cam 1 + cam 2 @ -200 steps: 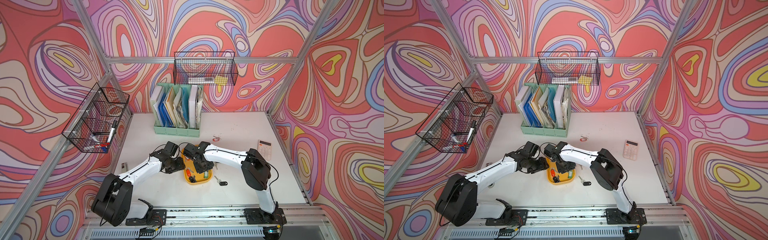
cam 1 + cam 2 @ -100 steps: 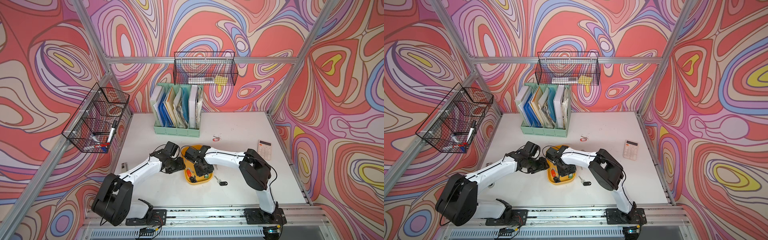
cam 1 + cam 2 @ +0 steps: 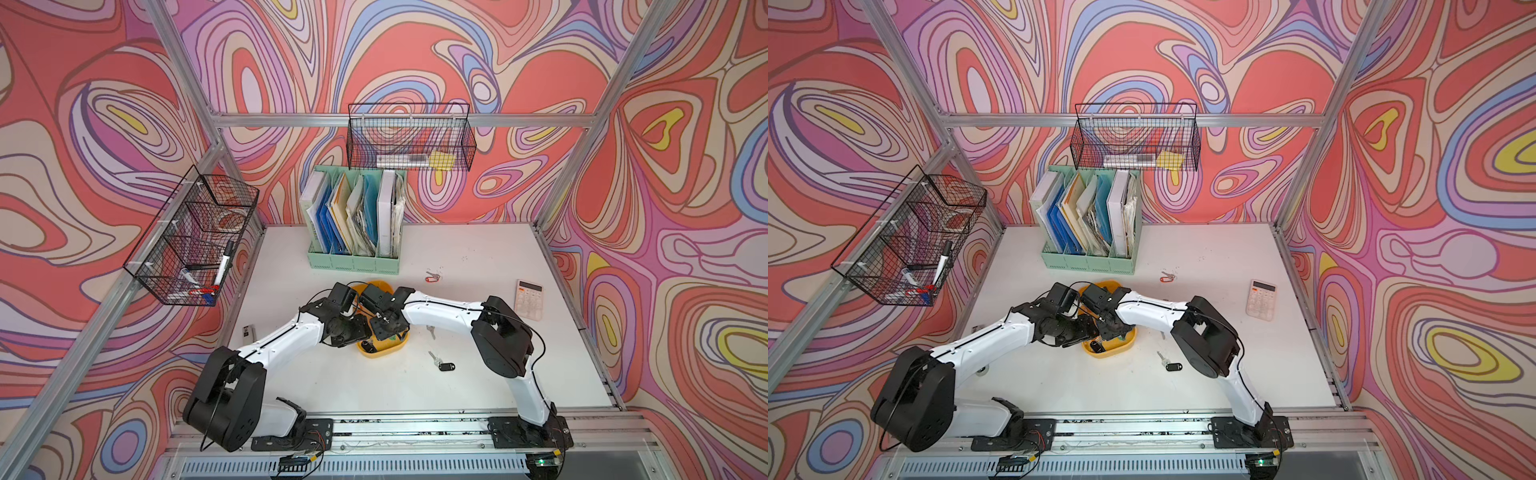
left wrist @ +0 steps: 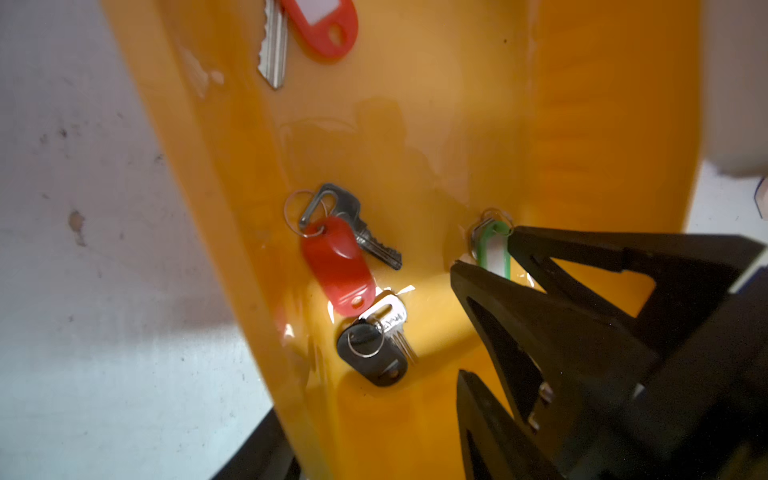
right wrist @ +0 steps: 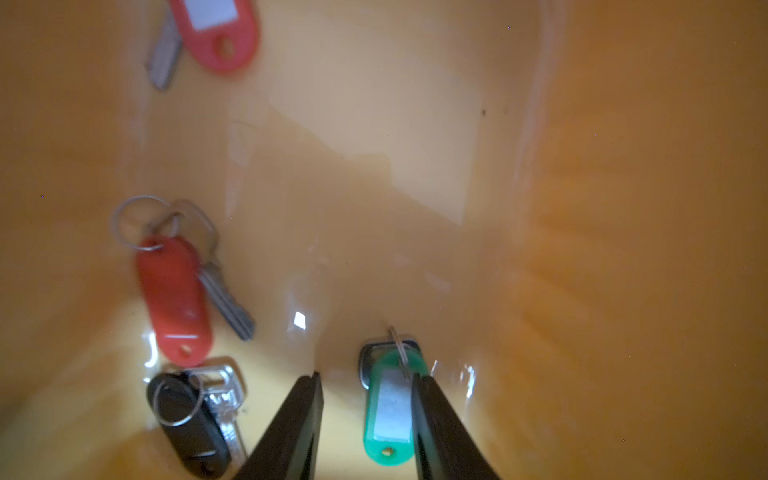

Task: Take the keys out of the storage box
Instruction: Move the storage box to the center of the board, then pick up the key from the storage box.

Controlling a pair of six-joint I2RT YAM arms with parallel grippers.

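Both arms meet over the yellow storage box (image 3: 386, 354), which sits on the table (image 3: 478, 249) in front of the green file organiser (image 3: 353, 259). The right hand (image 5: 368, 377) is down inside it, fingers spread either side of the green-tagged key (image 5: 388, 419). One finger touches the tag's edge, the other stands just clear. Beside it in the box lie a black-tagged key (image 5: 187, 424), a red-tagged key (image 5: 172, 299) and, farther along, a second red-tagged key (image 5: 216, 31). The left hand (image 3: 362, 332) is at the box's rim; whether it's spread or gripping, I cannot tell. Out on the table lie a loose black-tagged key (image 3: 445, 366), a silver key (image 3: 430, 331) and a loose red-tagged key (image 3: 432, 277)
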